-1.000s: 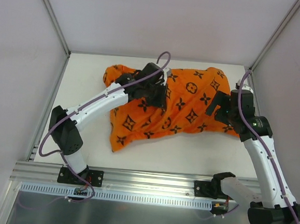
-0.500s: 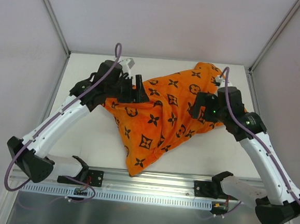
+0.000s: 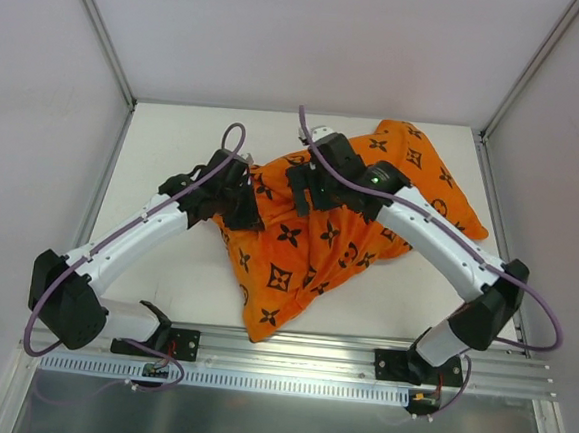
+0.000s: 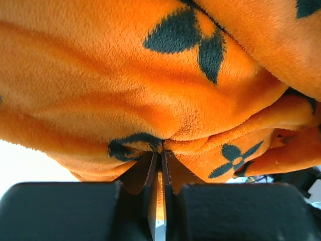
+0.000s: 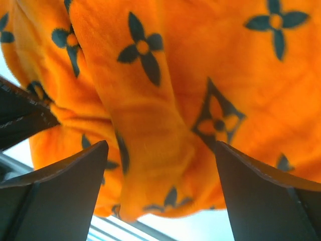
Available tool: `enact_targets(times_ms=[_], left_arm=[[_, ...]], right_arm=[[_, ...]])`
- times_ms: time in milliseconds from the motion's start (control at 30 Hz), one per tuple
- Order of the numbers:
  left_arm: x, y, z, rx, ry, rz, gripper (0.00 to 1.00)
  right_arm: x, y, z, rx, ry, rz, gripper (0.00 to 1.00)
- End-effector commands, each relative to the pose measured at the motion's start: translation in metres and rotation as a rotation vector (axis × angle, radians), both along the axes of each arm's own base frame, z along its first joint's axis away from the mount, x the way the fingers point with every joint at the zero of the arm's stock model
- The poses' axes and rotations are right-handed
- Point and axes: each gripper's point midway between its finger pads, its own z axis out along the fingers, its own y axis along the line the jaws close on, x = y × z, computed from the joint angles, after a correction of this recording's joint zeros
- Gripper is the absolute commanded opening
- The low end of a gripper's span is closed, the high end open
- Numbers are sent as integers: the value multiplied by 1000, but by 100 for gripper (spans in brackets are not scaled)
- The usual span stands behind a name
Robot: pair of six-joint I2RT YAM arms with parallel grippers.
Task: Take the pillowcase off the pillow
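Note:
The orange pillowcase (image 3: 302, 253) with black motifs lies bunched across the white table (image 3: 175, 137), running from the far right corner down toward the near rail. The pillow is hidden inside it; no white shows. My left gripper (image 3: 248, 205) is at the bundle's left edge. In the left wrist view the left gripper (image 4: 162, 152) is shut on a pinch of pillowcase (image 4: 150, 75). My right gripper (image 3: 311, 198) hovers over the bundle's upper middle. In the right wrist view the right gripper (image 5: 160, 155) stands open, a loose fold of pillowcase (image 5: 150, 130) hanging between its fingers without touching them.
An aluminium rail (image 3: 289, 349) with both arm bases runs along the near edge. White walls and metal frame posts (image 3: 98, 31) close in the table on three sides. The two grippers sit close together over the fabric.
The left gripper opened, shifted and shut again on the pillowcase's left edge. The right arm swung left from the right end to the middle. The bundle now trails toward the rail.

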Motion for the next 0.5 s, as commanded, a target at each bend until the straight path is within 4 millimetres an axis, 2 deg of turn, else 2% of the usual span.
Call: enact_targets(times_ms=[0, 67, 100, 167, 200, 267, 300, 333, 367, 400, 433, 467], left_arm=[[3, 6, 0, 9, -20, 30, 0], [1, 10, -1, 12, -21, 38, 0], [0, 12, -2, 13, -21, 44, 0], [-4, 16, -2, 11, -26, 55, 0], [-4, 19, -3, 11, -27, 61, 0], [-8, 26, -3, 7, -36, 67, 0], [-8, 31, -4, 5, -35, 81, 0], [-9, 36, 2, -5, -57, 90, 0], [-13, 43, -4, 5, -45, 101, 0], [-13, 49, -4, 6, -49, 113, 0], [-11, 60, 0, 5, -71, 140, 0], [-13, 67, -4, 16, -65, 151, 0]], right_arm=[[8, 8, -3, -98, -14, 37, 85], [13, 5, -8, -128, -19, 14, 76], [15, 4, -7, -131, -25, 6, 66], [19, 2, -3, -133, -40, -1, 53], [21, 1, -1, -133, -45, -5, 35], [29, -10, -2, -139, -44, -39, 16], [33, -17, -1, -138, -43, -63, 1], [35, -24, -3, -131, -32, -99, 1], [43, -38, -2, -119, -24, -147, 1], [43, -46, 5, -89, -30, -169, 1], [42, -50, 3, -63, -10, -177, 1], [47, -61, 5, -40, -8, -203, 1]])
